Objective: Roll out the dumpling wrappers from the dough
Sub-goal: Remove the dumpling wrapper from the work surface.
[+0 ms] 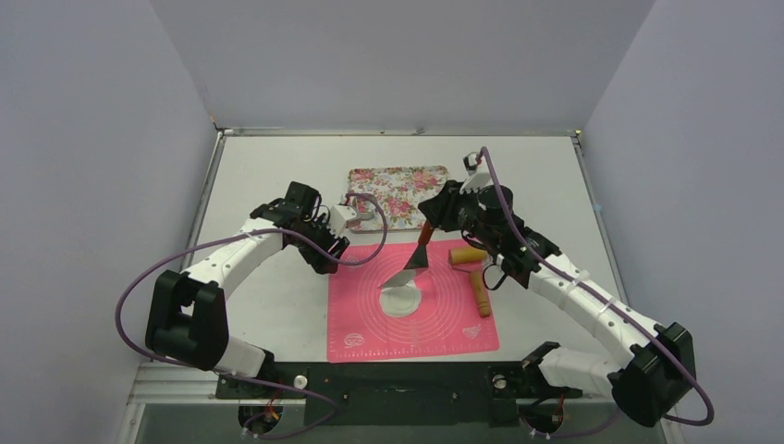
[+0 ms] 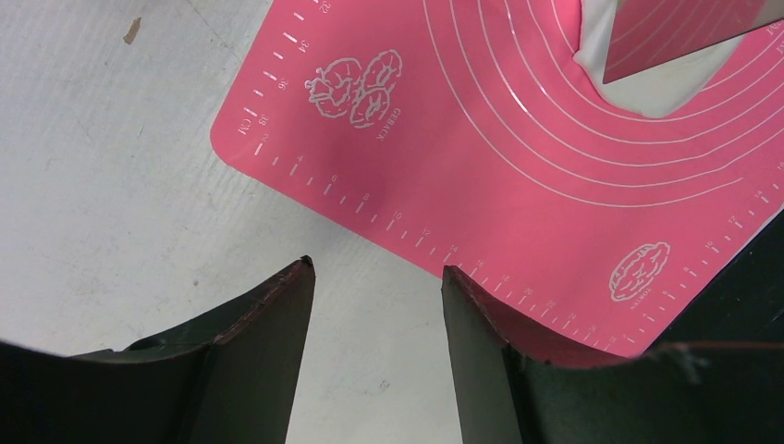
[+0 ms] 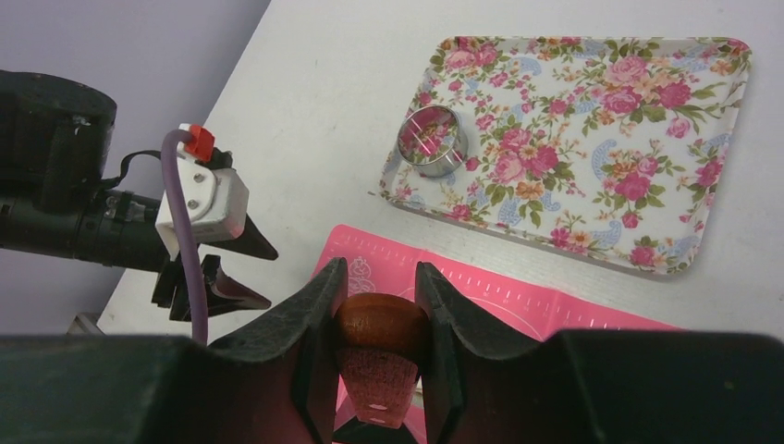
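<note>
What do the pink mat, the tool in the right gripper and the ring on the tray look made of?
Pink mat: likely silicone, matte, with printed white rings. Spatula: bright reflective metal blade; handle glossy reddish-brown, probably varnished wood. Ring cutter: polished metal, mirroring the tray's flowers.

Bright, even overhead light; overview sharp, nearest parts soft in the wrist views.

The scene is lit diffusely from above; only faint shadows are cast on the surface (image 1: pixel 277 305) beside the arms. In the left wrist view the pink mat (image 2: pixel 518 139) is rendered crisp and is mirrored on the metal blade (image 2: pixel 684 32), while the dark fingers (image 2: pixel 250 361) of the left end effector (image 2: pixel 377 266) are blurred. In the right wrist view the wooden handle (image 3: pixel 381 356) and the right end effector (image 3: pixel 381 268) are darkened and slightly defocused; the floral tray (image 3: pixel 592 139) is sharp.
</note>
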`<action>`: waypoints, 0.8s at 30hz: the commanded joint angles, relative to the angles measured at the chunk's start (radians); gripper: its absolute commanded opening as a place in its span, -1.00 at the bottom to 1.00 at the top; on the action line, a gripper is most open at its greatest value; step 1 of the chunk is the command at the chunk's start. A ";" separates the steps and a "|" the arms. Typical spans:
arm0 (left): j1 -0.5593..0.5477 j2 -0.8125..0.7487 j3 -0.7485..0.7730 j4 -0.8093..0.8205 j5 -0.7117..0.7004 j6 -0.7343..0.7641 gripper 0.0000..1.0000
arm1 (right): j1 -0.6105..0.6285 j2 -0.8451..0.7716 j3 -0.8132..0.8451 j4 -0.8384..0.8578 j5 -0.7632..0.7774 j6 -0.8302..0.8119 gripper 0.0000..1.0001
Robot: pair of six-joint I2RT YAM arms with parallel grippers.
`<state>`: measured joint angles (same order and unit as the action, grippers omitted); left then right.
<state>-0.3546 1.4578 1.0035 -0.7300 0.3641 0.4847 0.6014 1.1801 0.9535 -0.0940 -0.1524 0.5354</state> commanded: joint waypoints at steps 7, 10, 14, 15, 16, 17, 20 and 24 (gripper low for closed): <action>-0.006 -0.006 0.000 0.010 0.000 0.016 0.03 | 0.083 -0.088 -0.207 0.262 0.099 -0.025 -1.00; -0.006 -0.006 -0.002 0.011 -0.002 0.016 0.03 | 0.105 -0.082 -0.217 0.276 0.103 -0.039 -1.00; -0.007 -0.003 -0.003 0.012 -0.002 0.016 0.03 | 0.131 -0.094 -0.269 0.327 0.101 -0.034 -1.00; -0.006 -0.002 -0.002 0.012 -0.002 0.016 0.03 | 0.137 -0.106 -0.290 0.344 0.100 -0.030 -1.00; -0.007 -0.001 -0.003 0.013 -0.001 0.017 0.03 | 0.141 -0.119 -0.301 0.353 0.100 -0.020 -1.00; -0.007 0.001 -0.002 0.013 -0.001 0.017 0.04 | 0.145 -0.126 -0.324 0.371 0.104 -0.014 -1.00; -0.007 0.004 -0.001 0.014 0.002 0.016 0.03 | 0.149 -0.161 -0.374 0.403 0.120 0.020 -1.00; -0.006 0.006 0.000 0.011 0.005 0.015 0.03 | 0.149 -0.190 -0.463 0.495 0.163 0.054 -1.00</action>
<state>-0.3546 1.4578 1.0035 -0.7300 0.3622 0.4847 0.7269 0.9882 0.5915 0.3965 0.0071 0.5083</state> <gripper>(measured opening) 0.516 0.273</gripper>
